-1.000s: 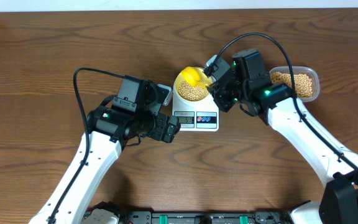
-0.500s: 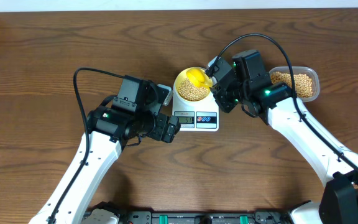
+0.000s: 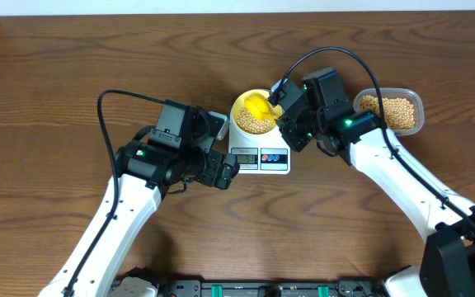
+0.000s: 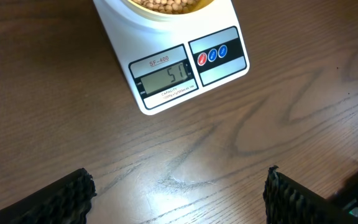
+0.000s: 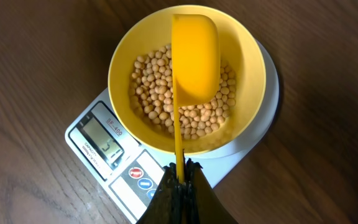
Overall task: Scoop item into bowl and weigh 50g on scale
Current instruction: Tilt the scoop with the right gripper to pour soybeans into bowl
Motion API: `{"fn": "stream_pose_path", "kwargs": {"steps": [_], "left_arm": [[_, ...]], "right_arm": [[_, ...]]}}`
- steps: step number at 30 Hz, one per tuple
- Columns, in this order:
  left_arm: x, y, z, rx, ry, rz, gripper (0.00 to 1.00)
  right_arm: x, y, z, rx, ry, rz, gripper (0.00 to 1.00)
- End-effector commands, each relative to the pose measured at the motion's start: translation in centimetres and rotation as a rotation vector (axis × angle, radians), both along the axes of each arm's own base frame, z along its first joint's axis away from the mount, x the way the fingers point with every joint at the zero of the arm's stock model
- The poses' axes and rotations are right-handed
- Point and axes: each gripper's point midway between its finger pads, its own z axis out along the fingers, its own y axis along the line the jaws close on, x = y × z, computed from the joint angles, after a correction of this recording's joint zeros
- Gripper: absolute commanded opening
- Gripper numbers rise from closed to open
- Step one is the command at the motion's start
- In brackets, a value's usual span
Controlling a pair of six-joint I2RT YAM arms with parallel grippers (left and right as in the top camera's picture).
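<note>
The right tool [image 3: 284, 111], clamped on the scoop [image 3: 256, 104] handle, points it toward 9 o'clock over the bowl [image 3: 236, 115]; the left tool [image 4: 182, 199] gapes empty.

Beige-tan beans [image 5: 157, 93] in a yellow bowl [image 5: 122, 68]; a deeper, brighter yellow scoop [image 5: 195, 56]; the scale [image 4: 176, 56] white, its LCD [image 4: 165, 78] grey, its buttons [image 4: 213, 55] one red and two blue; the table [image 3: 56, 74] dark brown wood, streaked with wavy grain.

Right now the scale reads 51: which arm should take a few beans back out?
Right: its jaws hold the scoop over the bowl. Left jaws open, empty, short of the scale.
</note>
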Motion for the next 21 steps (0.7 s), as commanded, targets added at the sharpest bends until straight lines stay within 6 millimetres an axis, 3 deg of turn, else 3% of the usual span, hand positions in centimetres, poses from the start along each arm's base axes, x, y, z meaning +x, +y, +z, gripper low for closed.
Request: {"fn": "stream_pose_path", "kwargs": {"steps": [1, 11, 21], "left_arm": [[-0.3, 0.1, 0.1, -0.009, 0.001, 0.002, 0.89], [-0.3, 0.1, 0.1, -0.009, 0.001, 0.002, 0.89], [-0.3, 0.1, 0.1, -0.009, 0.001, 0.002, 0.89]], "right_arm": [[0.1, 0.3, 0.0, -0.010, -0.013, 0.019, 0.01], [0.4, 0.4, 0.0, -0.015, -0.031, 0.028, 0.01], [0.5, 0.5, -1.8, -0.039, -0.005, 0.044, 0.01]]}}
